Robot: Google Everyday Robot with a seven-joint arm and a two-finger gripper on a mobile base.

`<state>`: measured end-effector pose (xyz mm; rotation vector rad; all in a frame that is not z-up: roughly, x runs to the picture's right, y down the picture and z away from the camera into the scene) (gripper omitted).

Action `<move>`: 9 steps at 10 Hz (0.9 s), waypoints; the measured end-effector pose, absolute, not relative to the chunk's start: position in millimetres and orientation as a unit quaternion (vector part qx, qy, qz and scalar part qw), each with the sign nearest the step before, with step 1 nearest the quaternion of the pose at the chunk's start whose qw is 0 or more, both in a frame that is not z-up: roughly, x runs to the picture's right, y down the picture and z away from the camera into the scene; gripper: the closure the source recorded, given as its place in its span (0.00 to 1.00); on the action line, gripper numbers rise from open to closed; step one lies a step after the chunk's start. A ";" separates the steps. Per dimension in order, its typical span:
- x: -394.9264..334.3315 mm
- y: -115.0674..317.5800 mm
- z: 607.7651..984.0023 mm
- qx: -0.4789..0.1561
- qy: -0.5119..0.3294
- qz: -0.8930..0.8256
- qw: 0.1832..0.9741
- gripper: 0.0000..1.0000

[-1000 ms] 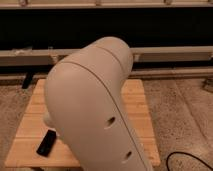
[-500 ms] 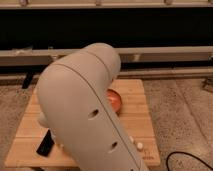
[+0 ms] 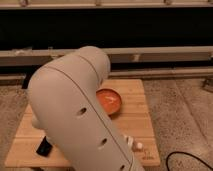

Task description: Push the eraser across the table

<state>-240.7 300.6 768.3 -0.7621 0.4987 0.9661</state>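
The eraser [image 3: 44, 146] lies near the front left edge of the counter [image 3: 134, 92] beside the bulky arm [image 3: 75, 120], which hides the tool and whether it is wide or narrow, so push low and level against the eraser's side, clear of the orange dish [image 3: 111, 102].

Smooth matt cream plastic arm shell [image 3: 75, 115] with round holes, gripper hidden behind it, light wood-plank counter [image 3: 135, 100] with a dull sheen, matt black eraser [image 3: 45, 146] at 8 o'clock, glossy orange bowl [image 3: 111, 101], speckled rough-looking floor [image 3: 180, 115] at 3 o'clock
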 end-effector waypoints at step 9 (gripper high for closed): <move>-281.5 293.7 772.0 -0.364 0.204 0.423 0.805 1.00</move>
